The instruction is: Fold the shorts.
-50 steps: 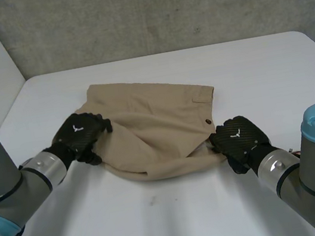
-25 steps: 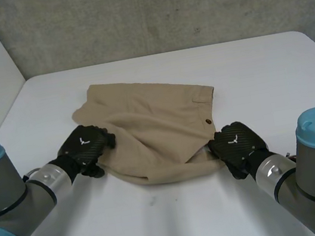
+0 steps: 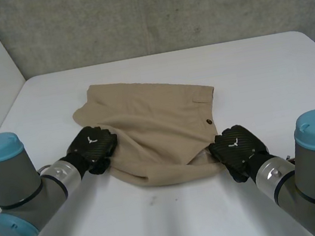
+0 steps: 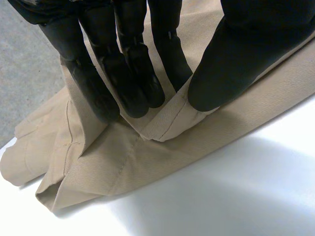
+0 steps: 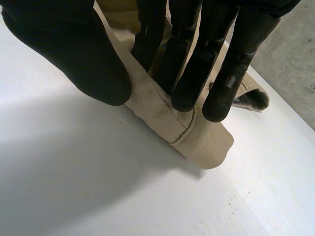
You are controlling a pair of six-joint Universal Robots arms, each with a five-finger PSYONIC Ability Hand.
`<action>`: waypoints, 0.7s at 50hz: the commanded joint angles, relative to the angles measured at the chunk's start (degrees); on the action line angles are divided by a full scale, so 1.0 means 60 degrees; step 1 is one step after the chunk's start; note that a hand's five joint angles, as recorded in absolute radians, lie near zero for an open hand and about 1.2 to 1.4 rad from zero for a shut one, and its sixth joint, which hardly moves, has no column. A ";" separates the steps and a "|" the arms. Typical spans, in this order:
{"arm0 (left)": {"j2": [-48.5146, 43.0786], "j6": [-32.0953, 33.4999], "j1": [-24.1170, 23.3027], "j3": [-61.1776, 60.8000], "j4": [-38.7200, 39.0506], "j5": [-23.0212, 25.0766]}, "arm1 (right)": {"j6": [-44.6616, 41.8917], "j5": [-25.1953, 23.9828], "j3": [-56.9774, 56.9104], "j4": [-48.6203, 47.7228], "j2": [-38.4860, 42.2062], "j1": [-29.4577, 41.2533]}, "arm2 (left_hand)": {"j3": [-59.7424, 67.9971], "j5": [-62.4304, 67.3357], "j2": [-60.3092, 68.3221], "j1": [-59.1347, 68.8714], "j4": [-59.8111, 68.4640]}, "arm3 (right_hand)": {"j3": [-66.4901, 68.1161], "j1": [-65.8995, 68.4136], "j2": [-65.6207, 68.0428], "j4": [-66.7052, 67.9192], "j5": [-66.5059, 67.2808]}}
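left hand (image 3: 92,146) in thumb-and-finger pinch, right hand (image 3: 236,146) likewise

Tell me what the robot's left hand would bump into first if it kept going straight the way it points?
The left hand pinches an edge of the beige fabric shorts, so going straight on it would probably plough into the rest of that cloth lying ahead.

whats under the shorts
The shorts lie on the white table. The left robot hand and right robot hand each pinch a near edge. Anything beneath the middle is covered.
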 commanded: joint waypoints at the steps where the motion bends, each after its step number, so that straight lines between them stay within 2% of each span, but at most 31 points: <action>1: 0.1266 0.0099 -0.0024 -0.0372 -0.0771 -0.0584 | 0.0000 0.0053 -0.0077 0.0083 -0.0121 0.0007 | 0.2082 0.2398 0.2004 0.2647 0.2029 | 0.2048 0.3869 0.2077 0.1951 0.2186; 7: 0.4150 0.0376 -0.0272 -0.1236 -0.2876 -0.1857 | 0.0044 0.0038 -0.0487 0.0609 -0.0809 -0.0008 | 0.2082 0.2398 0.2004 0.2647 0.2029 | 0.2048 0.3869 0.2077 0.1951 0.2186; 14: 0.6103 0.0450 -0.0566 -0.2276 -0.5414 -0.3045 | 0.0015 -0.0049 -0.1028 0.2305 -0.1424 0.0065 | 0.2082 0.2398 0.2004 0.2647 0.2029 | 0.2048 0.3869 0.2077 0.1951 0.2186; 15: 0.6395 0.0450 -0.0740 -0.2553 -0.5851 -0.3220 | 0.0001 -0.0064 -0.1073 0.2571 -0.1483 0.0065 | 0.2082 0.2398 0.2004 0.2647 0.2029 | 0.2048 0.3869 0.2077 0.1951 0.2186; 18: 0.6748 0.0450 -0.1224 -0.2965 -0.6163 -0.3485 | -0.0422 -0.0079 -0.1219 0.3696 -0.1644 0.0066 | 0.2082 0.2398 0.2004 0.2647 0.2029 | 0.2048 0.3869 0.2077 0.1951 0.2186; 19: 0.6909 0.0479 -0.1603 -0.3198 -0.6192 -0.3602 | -0.0627 -0.0079 -0.1249 0.3948 -0.1645 0.0051 | 0.2082 0.2398 0.2004 0.2647 0.2029 | 0.2048 0.3869 0.2077 0.1951 0.2186; 22: 0.7100 0.0523 -0.2045 -0.3492 -0.6280 -0.3705 | -0.1620 -0.0006 -0.1220 0.4913 -0.1660 -0.0051 | 0.2082 0.2398 0.2004 0.2647 0.2029 | 0.2048 0.3869 0.2077 0.1951 0.2186; 27: 0.7466 0.0465 -0.2821 -0.3860 -0.7523 -0.3764 | -0.2942 0.0243 -0.0957 0.6657 -0.2068 -0.0066 | 0.2082 0.2398 0.2004 0.2647 0.2029 | 0.2048 0.3869 0.2077 0.1951 0.2186; 30: 0.7627 0.0450 -0.3012 -0.3801 -0.8153 -0.3793 | -0.3193 0.0244 -0.0795 0.7830 -0.2625 -0.0096 | 0.2082 0.2398 0.2004 0.2647 0.2029 | 0.2048 0.3869 0.2077 0.1951 0.2186; 35: 0.7789 0.0611 -0.2896 -0.3786 -0.8214 -0.3779 | -0.3310 -0.0137 -0.0853 0.8448 -0.3285 -0.0081 | 0.2082 0.2398 0.2004 0.2647 0.2029 | 0.2048 0.3869 0.2077 0.1951 0.2186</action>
